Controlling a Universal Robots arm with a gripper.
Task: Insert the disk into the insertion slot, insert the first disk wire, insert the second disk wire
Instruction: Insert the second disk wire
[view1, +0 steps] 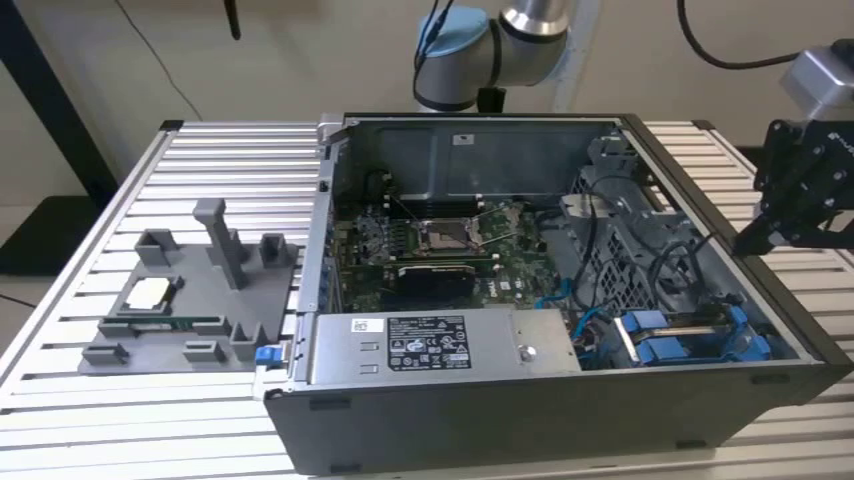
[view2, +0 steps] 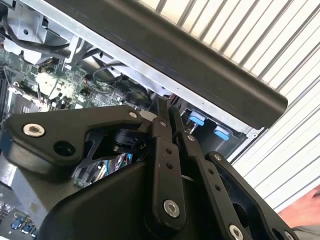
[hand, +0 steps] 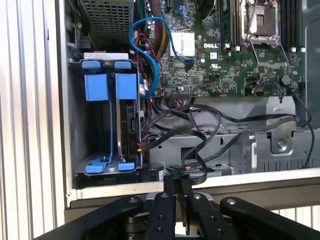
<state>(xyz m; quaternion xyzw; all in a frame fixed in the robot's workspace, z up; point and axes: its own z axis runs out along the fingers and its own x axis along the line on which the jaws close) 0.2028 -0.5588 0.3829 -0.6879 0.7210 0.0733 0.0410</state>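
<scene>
My fingers (hand: 166, 200) are nearly closed, most likely on something thin, so my gripper (hand: 176, 179) hangs slim over the case (view1: 534, 425) wall, just above the loose black wires (hand: 175, 111). The disk (hand: 129, 127) already stands on edge in its blue carrier (hand: 126, 86) inside the bay, beside a second carrier (hand: 95, 92). With the disk seated near those wires, I judge wiring is the work in hand.

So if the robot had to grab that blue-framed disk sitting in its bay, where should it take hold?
Probably the blue carrier framing the disk, pinched across its exposed narrow edge, coming in from the case's open side. The disk stands on edge in the drive cage, whose metal walls cover its flat faces, and wires crowd the side toward the motherboard.
</scene>
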